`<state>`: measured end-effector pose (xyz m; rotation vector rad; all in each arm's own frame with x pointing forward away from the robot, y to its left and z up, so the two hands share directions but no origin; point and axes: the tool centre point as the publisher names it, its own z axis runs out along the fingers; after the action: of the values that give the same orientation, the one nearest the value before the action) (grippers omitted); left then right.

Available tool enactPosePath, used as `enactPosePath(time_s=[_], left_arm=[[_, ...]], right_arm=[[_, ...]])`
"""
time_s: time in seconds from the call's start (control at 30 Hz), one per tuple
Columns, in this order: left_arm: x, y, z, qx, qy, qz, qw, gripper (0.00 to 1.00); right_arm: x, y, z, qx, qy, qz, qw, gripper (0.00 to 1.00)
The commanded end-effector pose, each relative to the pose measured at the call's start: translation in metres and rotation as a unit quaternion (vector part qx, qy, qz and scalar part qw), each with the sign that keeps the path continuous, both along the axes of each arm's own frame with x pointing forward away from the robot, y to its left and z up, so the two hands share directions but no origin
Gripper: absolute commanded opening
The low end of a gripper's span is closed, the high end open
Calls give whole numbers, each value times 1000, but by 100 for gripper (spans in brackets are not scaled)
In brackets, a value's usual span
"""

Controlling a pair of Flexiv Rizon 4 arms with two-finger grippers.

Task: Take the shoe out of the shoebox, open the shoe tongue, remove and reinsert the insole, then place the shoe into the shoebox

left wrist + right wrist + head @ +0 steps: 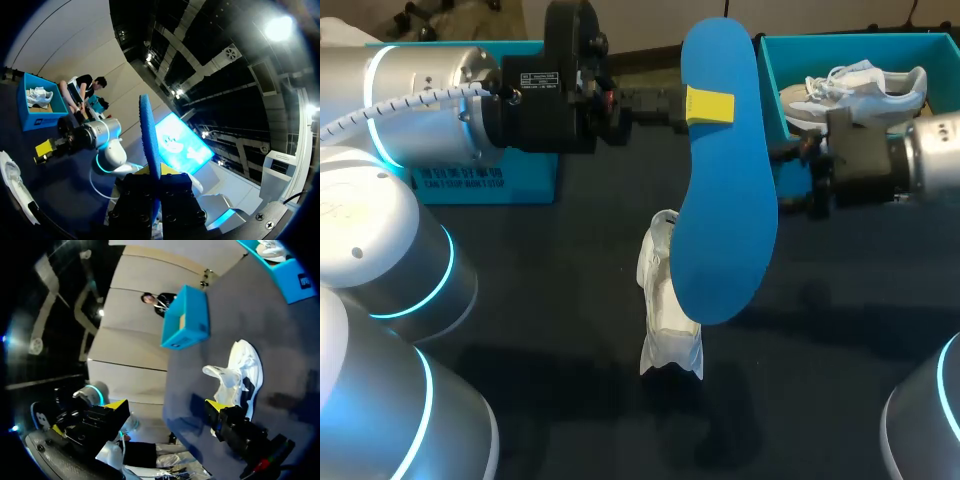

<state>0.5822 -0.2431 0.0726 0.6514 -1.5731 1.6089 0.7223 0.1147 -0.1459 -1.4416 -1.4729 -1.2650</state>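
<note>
My left gripper (705,105) is raised over the table's middle, shut on a large blue insole (725,190) near its upper end. In the left wrist view the insole (149,135) stands edge-on between the fingers of that gripper (156,176). Below it on the dark table lies a white shoe (665,300), its tongue pulled up. My right gripper (798,178) hangs open just right of the insole, touching nothing. From the right wrist, the open gripper (167,407) has the shoe (242,375) lying beyond one fingertip. A blue shoebox (775,75) at the back right holds another white shoe (860,90).
A second blue box (485,185) stands at the back left, behind my left arm. The dark tabletop (550,290) spreads around the shoe.
</note>
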Motion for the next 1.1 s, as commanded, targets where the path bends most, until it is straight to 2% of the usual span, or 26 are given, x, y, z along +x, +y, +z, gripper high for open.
enactPosePath(time_s=[0.03,0.17,0.37,0.47,0.5,0.57,1.1], left_arm=[[-1,0,-1,-1,0,1,1000,0],[-1,0,-1,-1,0,1,1000,0],[-1,0,-1,-1,0,1,1000,0],[-1,0,-1,-1,0,1,1000,0],[-1,0,-1,-1,0,1,1000,0],[-1,0,-1,-1,0,1,1000,0],[-1,0,-5,3,-13,4,1000,0]], right_arm=[[3,-5,8,41,-15,0,999,100],[10,-8,22,72,-27,-3,997,100],[13,-10,28,72,-18,10,997,100],[7,-12,27,72,-3,23,997,100],[4,-14,25,60,14,32,998,100],[1,-16,22,48,19,31,998,100],[1,-16,22,48,19,31,998,100]])
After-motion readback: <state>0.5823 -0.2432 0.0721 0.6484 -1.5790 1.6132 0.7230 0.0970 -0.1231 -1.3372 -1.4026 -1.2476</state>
